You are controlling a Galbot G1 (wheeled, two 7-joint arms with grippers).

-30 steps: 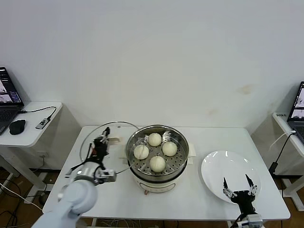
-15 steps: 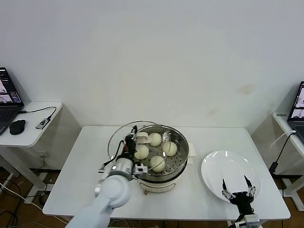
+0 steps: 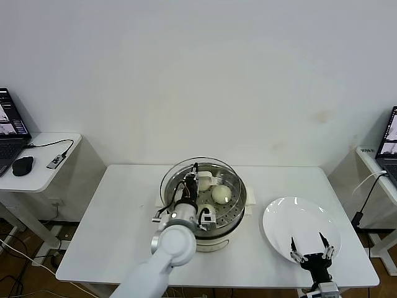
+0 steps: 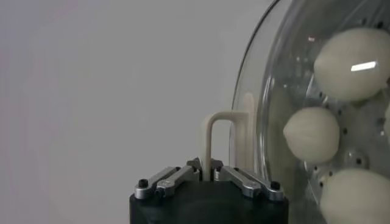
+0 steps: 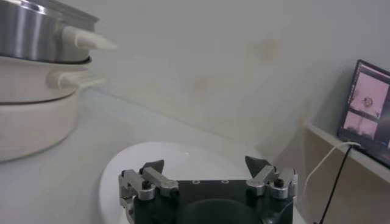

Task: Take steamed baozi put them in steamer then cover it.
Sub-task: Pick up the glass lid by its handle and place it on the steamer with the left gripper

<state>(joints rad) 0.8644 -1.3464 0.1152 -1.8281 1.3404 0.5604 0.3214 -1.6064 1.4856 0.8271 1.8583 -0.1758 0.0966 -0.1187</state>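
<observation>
The steel steamer stands on its white base at the table's middle. My left gripper is shut on the cream handle of the glass cover, holding it over the steamer, offset slightly to the left. Whether its rim touches the pot I cannot tell. At least three baozi show through the glass in the head view. In the left wrist view, three baozi lie on the perforated tray behind the cover, with my left gripper clamped on the handle. My right gripper stands open over the plate's near edge.
A white plate lies right of the steamer, with nothing on it. The white table has free surface on its left half. A side table with a laptop and mouse stands far left; another laptop far right.
My left arm has carried the cover from the table's left side rightward until it sits over the steamer. The right gripper has dropped slightly and stayed open.
</observation>
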